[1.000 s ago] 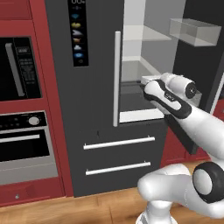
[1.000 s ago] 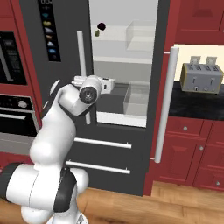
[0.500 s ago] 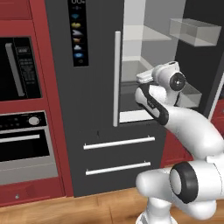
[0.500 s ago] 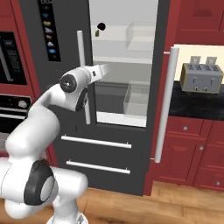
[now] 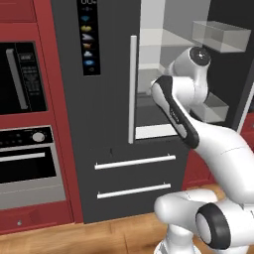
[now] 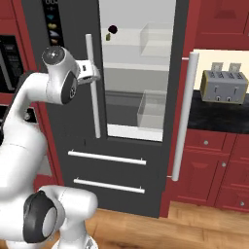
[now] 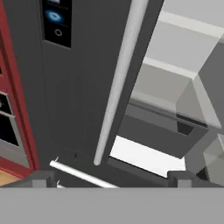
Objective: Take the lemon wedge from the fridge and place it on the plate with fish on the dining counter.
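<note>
The fridge (image 5: 106,124) is tall and dark grey; its left door is closed and its right door (image 6: 181,97) hangs open on a white inside. High on the top shelf a tiny yellow-green lemon wedge (image 6: 109,37) lies beside a small dark lump (image 6: 113,30). My gripper (image 6: 93,74) is raised in front of the closed door's pale bar handle (image 6: 92,87), well below and left of the wedge. In the hand view my gripper (image 7: 111,178) is open, its fingertips (image 7: 41,177) wide apart with nothing between them. The plate with fish and the dining counter are out of view.
Black built-in ovens (image 5: 22,114) in red cabinetry stand left of the fridge. A toaster (image 6: 224,86) sits on a black-topped red cabinet at the right. Clear bins (image 6: 151,109) sit inside the fridge and on its open door (image 5: 221,37). Two drawers (image 6: 107,170) lie below.
The arm has lifted and folded up in front of the fridge. The open gripper has moved up and left, from the open compartment's edge toward the closed door's handle.
</note>
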Available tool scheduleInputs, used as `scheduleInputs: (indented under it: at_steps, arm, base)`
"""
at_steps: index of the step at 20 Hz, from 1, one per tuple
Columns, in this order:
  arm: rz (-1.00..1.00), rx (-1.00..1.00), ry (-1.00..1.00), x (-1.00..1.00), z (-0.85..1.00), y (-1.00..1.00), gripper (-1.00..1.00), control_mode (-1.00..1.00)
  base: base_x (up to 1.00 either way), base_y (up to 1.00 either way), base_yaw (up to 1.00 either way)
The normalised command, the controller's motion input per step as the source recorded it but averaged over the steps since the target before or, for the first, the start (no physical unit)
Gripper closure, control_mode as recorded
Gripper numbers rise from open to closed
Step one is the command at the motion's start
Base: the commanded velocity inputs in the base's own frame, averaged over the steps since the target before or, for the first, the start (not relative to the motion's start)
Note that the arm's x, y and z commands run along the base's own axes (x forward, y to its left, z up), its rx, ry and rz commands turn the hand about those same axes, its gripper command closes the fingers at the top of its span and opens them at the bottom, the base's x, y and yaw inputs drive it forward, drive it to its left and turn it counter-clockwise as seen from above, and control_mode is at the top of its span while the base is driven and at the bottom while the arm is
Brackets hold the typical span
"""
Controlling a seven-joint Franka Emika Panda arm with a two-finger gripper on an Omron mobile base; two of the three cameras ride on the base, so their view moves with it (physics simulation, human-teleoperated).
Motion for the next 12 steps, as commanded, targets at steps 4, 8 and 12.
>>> scheduleInputs:
  at_steps: [4,8,12]
  arm:
    - [-0.02,0.10,-0.18,-0.64,-0.25,0.05,-1.00,-1.00]
    - [-0.26,0.00,-0.40,0.09,0.06,0.04,-1.00,-1.00]
    - [-0.32,0.03,-0.26,0.52,0.00,0.36,-1.00,-1.00]
  base:
    - [0.00,0.00,0.00]
    - [0.00,0.00,0.00]
    - [0.00,0.00,0.00]
